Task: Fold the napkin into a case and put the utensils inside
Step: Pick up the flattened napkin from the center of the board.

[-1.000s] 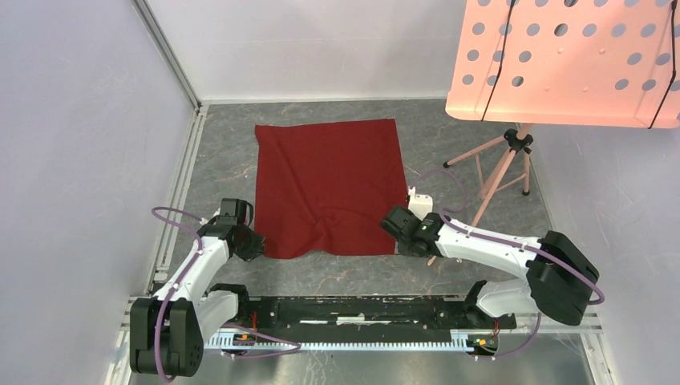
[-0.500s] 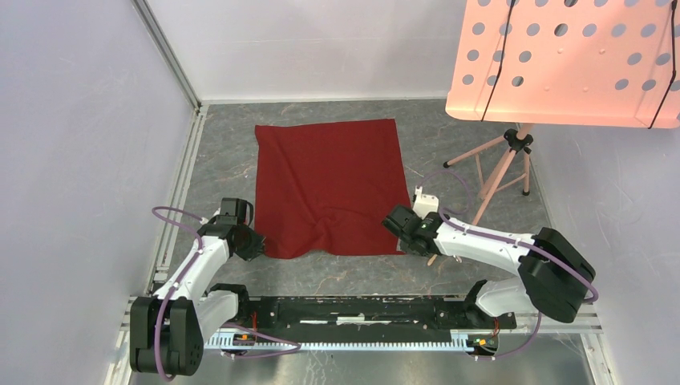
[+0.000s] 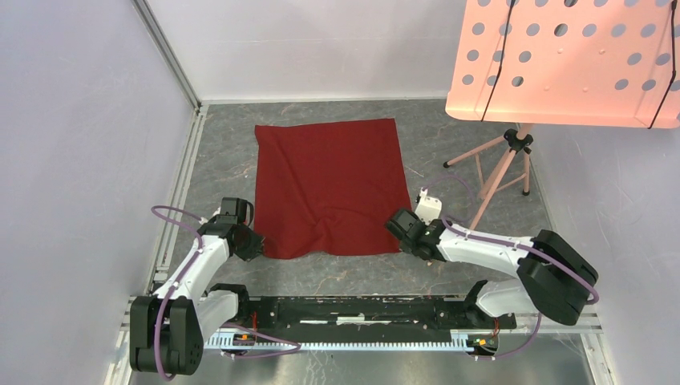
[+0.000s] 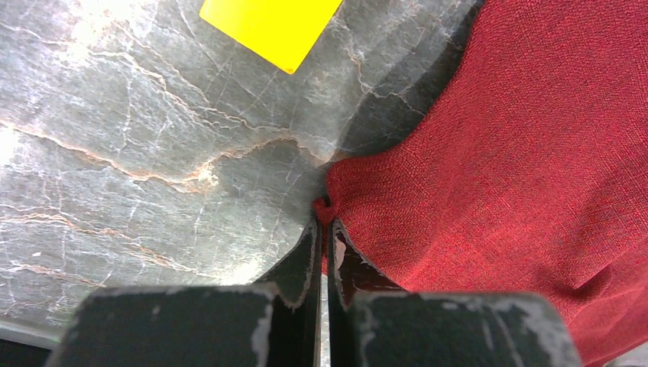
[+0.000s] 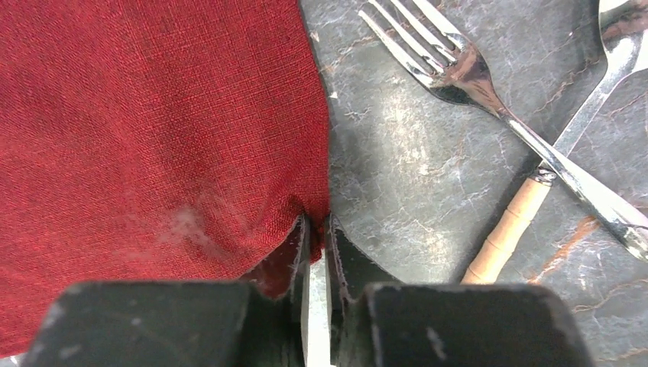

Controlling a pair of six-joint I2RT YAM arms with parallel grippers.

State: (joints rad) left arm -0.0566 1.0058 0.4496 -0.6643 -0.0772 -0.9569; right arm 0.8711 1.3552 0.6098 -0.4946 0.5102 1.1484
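At the near left corner of the napkin (image 3: 329,184), the left claw (image 4: 322,222) was shut tight, with a little bit of red cloth pinched at its tip. At the near right corner of the napkin, the right claw (image 5: 313,222) had its two fingers close together on the cloth edge, so it looked like it held that corner too.

The napkin lay open and flat on the counter (image 3: 224,160), with a few small wrinkles by its near edge. No fold had been made in it yet. All the rest of the napkin lay on the far side of both claws. The near edge ran from one claw straight across to the other. A first fold would likely mean both claws lifting that edge together and carrying it over the napkin toward its far edge. If one claw went faster, the fold could come out crooked.

Just off the right edge of the napkin lay the fork (image 5: 451,65) and the spoon (image 5: 615,38), crossed over each other and not touching the cloth. They were close to the right claw and far from the left one, so the right arm was the nearer one to pick them up.
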